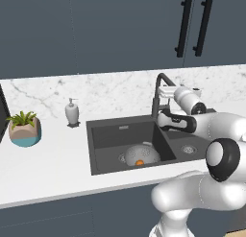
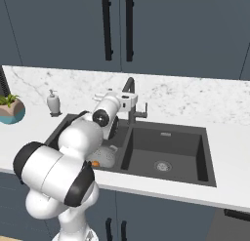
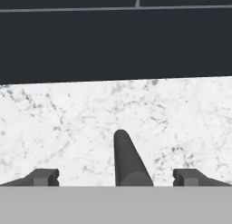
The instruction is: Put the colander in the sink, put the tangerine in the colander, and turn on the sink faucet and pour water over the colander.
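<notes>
The grey colander (image 1: 140, 153) sits in the left basin of the dark sink (image 1: 108, 135), and the small orange tangerine (image 1: 139, 162) lies inside it. From the right base, the arm hides part of the colander (image 2: 105, 156) and tangerine (image 2: 95, 163). The tall dark sink faucet (image 1: 157, 100) stands behind the divider between the basins. My gripper (image 1: 163, 91) is up at the faucet's top, pointing at the marble back wall. In the hand view my gripper (image 3: 116, 177) is open, with a dark rod of the faucet (image 3: 128, 160) rising between the fingertips (image 3: 43, 177). No water shows.
A white soap dispenser (image 1: 72, 111) stands left of the sink, and a potted plant (image 1: 24, 128) sits further left on the white counter (image 1: 48, 164). Dark cabinets with black handles (image 1: 193, 26) hang above. The right basin (image 2: 166, 148) holds nothing.
</notes>
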You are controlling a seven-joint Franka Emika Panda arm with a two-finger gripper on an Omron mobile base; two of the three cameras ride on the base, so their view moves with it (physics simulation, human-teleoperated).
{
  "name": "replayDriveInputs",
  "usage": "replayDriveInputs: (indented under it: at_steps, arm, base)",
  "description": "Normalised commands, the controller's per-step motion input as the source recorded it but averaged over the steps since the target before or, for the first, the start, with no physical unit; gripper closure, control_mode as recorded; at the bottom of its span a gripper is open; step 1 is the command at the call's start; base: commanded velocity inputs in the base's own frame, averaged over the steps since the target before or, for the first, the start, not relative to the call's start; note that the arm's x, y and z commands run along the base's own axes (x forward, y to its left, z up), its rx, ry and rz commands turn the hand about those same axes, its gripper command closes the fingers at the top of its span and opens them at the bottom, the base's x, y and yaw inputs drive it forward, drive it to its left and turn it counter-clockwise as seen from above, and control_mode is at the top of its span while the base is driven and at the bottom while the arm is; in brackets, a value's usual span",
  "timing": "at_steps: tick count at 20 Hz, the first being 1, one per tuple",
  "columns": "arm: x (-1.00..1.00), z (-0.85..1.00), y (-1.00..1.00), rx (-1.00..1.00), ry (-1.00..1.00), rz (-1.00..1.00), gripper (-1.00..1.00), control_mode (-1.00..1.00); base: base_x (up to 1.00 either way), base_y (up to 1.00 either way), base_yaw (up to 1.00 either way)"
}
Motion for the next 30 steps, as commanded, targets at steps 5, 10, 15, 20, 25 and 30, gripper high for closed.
replayDriveInputs:
  at_steps: [5, 10, 15, 20, 25, 30]
  arm:
    - [-0.02, -0.13, 0.0, 0.0, 0.02, 0.0, -1.0, -1.0]
    - [0.0, -0.02, 0.0, 0.0, 0.06, 0.0, -1.0, -1.0]
    - [0.0, 0.0, 0.0, 0.0, 0.01, 0.0, -1.0, -1.0]
    - [0.0, 0.0, 0.0, 0.0, 0.0, 0.0, -1.0, -1.0]
    - [0.02, 0.0, 0.0, 0.0, 0.0, 0.0, -1.0, -1.0]
    - [0.07, -0.02, 0.0, 0.0, 0.0, 0.0, -1.0, -1.0]
  base:
    - [0.0, 0.0, 0.0]
    - [0.0, 0.0, 0.0]
    - [0.0, 0.0, 0.0]
    - [0.0, 0.0, 0.0]
    - [0.0, 0.0, 0.0]
    - [0.0, 0.0, 0.0]
